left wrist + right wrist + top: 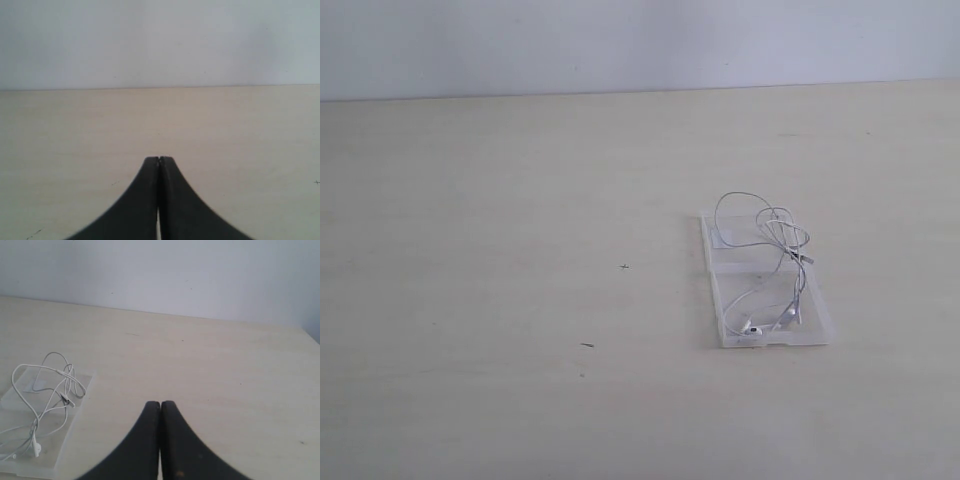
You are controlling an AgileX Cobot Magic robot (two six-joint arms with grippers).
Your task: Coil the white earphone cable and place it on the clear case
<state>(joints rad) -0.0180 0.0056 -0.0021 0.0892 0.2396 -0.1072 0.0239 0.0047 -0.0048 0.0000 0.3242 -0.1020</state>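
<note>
A pale wooden table (520, 250) is seen filling nearly the whole exterior view, and a plain light wall (620, 40) is seen behind it. Neither arm is caught in that view. The left gripper (159, 159) is shown by its own wrist camera over bare tabletop, its two black fingers pressed flat together with nothing between them. The right gripper (160, 402) is closed just the same (again, nothing pinched), and the case is seen off to one side of it.

The clear case (817, 318) is laid open and flat on the right part of the table, both halves facing up. The white earphone cable (790, 237) is piled on it in loose, untidy loops, some of which arch up off the plastic over the far half. A strand is trailed down into the near half, where the two earbuds (756, 328) are found side by side. Two tiny dark specks (624, 266) are spotted on the bare table to the left of the case.
</note>
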